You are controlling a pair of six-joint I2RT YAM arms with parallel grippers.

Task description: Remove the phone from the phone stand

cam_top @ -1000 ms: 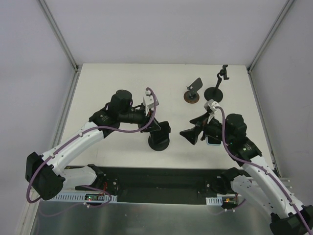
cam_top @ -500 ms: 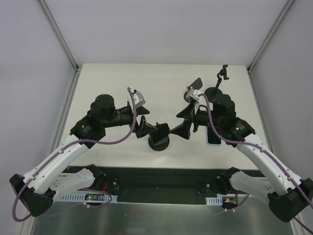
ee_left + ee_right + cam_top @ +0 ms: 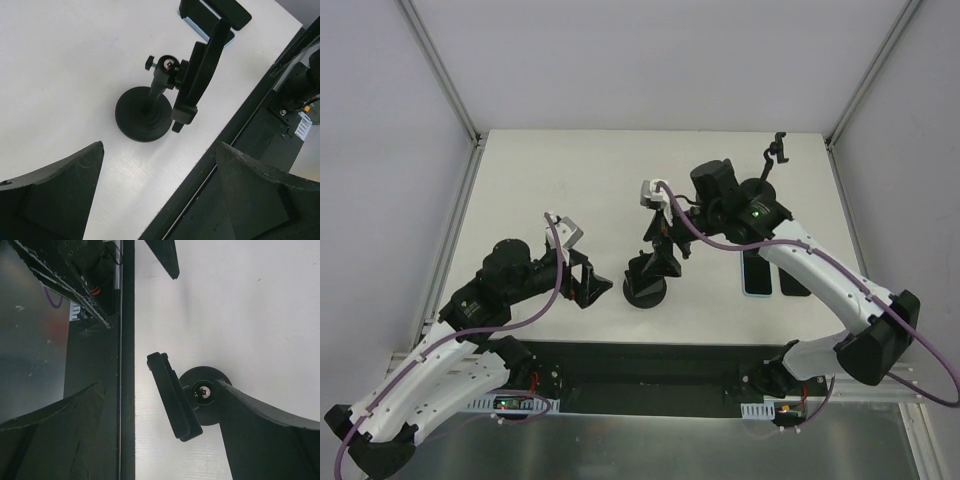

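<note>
A black phone stand (image 3: pixel 645 293) with a round base stands near the table's front edge. A thin black phone (image 3: pixel 215 47) leans in its cradle, also seen edge-on in the right wrist view (image 3: pixel 160 382). My right gripper (image 3: pixel 658 262) hangs open just over the stand; the phone and the stand's ball joint (image 3: pixel 203 392) show between its fingers (image 3: pixel 159 385), with no contact visible. My left gripper (image 3: pixel 590 280) is open to the left of the stand (image 3: pixel 142 115), apart from it, with the stand and phone showing just beyond its fingertips (image 3: pixel 160 145).
Two other phones lie flat at the right, one in a light blue case (image 3: pixel 755 275) and a black one (image 3: pixel 792 280). Another stand with a clamp top (image 3: pixel 775 150) rises at the back right. The black front rail (image 3: pixel 650 375) runs just near of the stand.
My left gripper has opened and drawn back left and nearer, away from the stand. My right arm has swung left from the flat phones to above the stand.
</note>
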